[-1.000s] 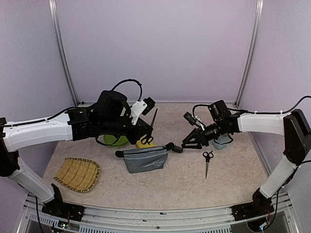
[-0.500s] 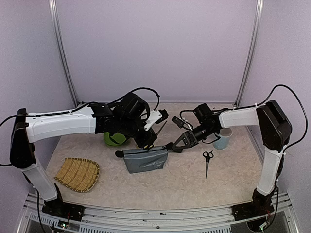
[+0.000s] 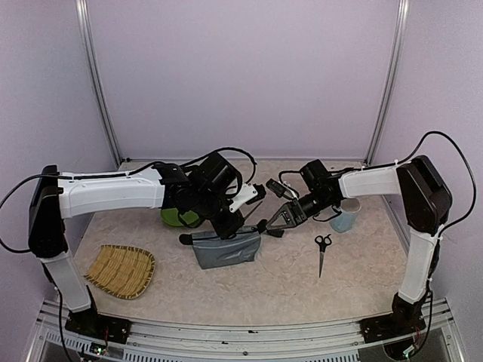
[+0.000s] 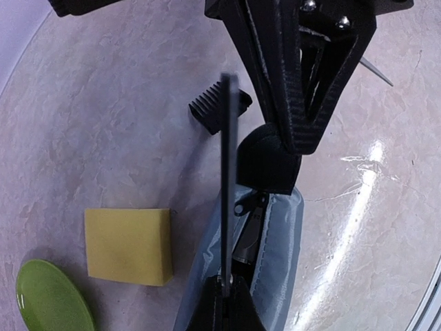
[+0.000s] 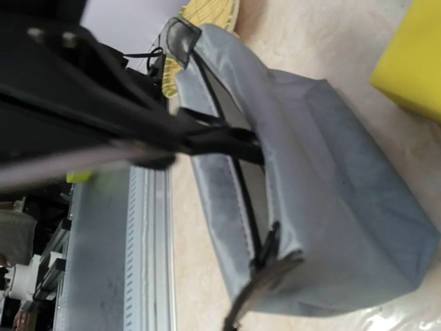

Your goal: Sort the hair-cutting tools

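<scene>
In the left claw [image 4: 224, 307] — scissors [image 4: 228, 172], handles hidden

Two scissors [image 3: 322, 253] [image 4: 228, 172], one pouch [image 3: 224, 247], one sponge [image 4: 128, 245], one guard [image 4: 215, 107], one bowl [image 3: 175, 219], one tray [image 3: 121, 270], one cup [image 3: 346, 217].

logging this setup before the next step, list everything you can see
pouch: 1, grey, centre, mouth open
scissors: 2, black handles and silver blades, one lying right of the pouch, one held over the pouch mouth
clipper guard: 1, black, just past the pouch's end
sponge: 1, yellow, beside the pouch
dish: 1, green, behind the pouch
woven tray: 1, tan, near left
cup: 1, pale blue, far right
left arm: 1, white and black, jaws shut on the scissors
right arm: 1, white and black, jaws shut at the pouch's end
</scene>
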Motion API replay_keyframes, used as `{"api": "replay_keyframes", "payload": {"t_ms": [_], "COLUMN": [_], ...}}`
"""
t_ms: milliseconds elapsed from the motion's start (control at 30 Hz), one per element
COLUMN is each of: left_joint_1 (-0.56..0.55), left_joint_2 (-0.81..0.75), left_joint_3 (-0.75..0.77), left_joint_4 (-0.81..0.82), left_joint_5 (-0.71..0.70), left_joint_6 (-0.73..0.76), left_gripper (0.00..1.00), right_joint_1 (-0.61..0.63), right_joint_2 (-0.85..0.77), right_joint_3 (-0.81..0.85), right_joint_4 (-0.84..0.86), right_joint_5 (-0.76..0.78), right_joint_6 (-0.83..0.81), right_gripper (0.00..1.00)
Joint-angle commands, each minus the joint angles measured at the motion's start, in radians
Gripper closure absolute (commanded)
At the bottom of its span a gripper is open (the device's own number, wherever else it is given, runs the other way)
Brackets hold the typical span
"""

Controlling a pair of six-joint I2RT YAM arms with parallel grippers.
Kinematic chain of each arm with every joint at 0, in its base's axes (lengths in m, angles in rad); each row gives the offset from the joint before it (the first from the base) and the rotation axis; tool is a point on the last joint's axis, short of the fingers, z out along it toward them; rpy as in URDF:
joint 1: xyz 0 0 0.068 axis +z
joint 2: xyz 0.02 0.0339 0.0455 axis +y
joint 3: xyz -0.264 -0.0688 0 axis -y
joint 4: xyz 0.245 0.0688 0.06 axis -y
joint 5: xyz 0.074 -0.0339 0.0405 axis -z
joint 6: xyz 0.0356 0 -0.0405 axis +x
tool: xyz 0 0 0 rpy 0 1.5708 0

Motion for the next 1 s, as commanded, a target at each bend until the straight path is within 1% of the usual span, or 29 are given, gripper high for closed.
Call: {"api": "replay_keyframes", "payload": {"t_ms": [0,133,233,333,433,567,733,767,800,867,900,967], "left_joint_1": [-0.005,-0.006,-0.015,-0.041,-0.061,-0.083,-0.094,-0.094,-0.096,-0.104,-0.106,-0.109], "left_joint_2": [0.048,0.068,0.07,0.077,0.095,0.122,0.172,0.182,0.19,0.184,0.171,0.135], "left_joint_3": [0.021,0.012,0.018,0.013,-0.001,0.001,0.059,0.076,0.09,0.108,0.113,0.121], "left_joint_4": [-0.026,-0.057,-0.131,-0.218,-0.279,-0.32,-0.353,-0.358,-0.36,-0.354,-0.346,-0.331], "left_joint_5": [-0.021,-0.021,-0.022,-0.108,-0.146,-0.197,-0.228,-0.239,-0.265,-0.279,-0.284,-0.283], "left_joint_6": [0.035,0.037,0.002,-0.034,-0.057,-0.083,-0.115,-0.129,-0.142,-0.152,-0.156,-0.16], "left_gripper": [1.0,1.0,1.0,1.0,1.0,1.0,1.0,0.95,0.86,0.74,0.7,0.66], "right_joint_1": [0.007,0.003,-0.004,-0.008,-0.011,-0.011,-0.011,-0.011,-0.012,-0.016,-0.021,-0.036], "right_joint_2": [-0.031,-0.041,-0.052,-0.062,-0.073,-0.086,-0.09,-0.091,-0.092,-0.096,-0.098,-0.108], "right_joint_3": [0.012,0.005,0.005,0.007,0.003,-0.008,-0.012,-0.012,-0.013,-0.014,-0.012,0.006], "right_joint_4": [0.014,0.007,0.002,-0.002,-0.001,0.007,0.007,0.008,0.008,0.004,-0.003,-0.05], "right_joint_5": [-0.056,-0.056,-0.044,-0.046,-0.051,-0.053,-0.054,-0.054,-0.053,-0.051,-0.048,-0.011], "right_joint_6": [0.0,-0.011,-0.019,-0.02,-0.023,-0.024,-0.025,-0.026,-0.029,-0.035,-0.043,-0.087], "right_gripper": [1.0,1.0,1.0,1.0,1.0,1.0,1.0,1.0,1.0,1.0,0.96,0.86]}}
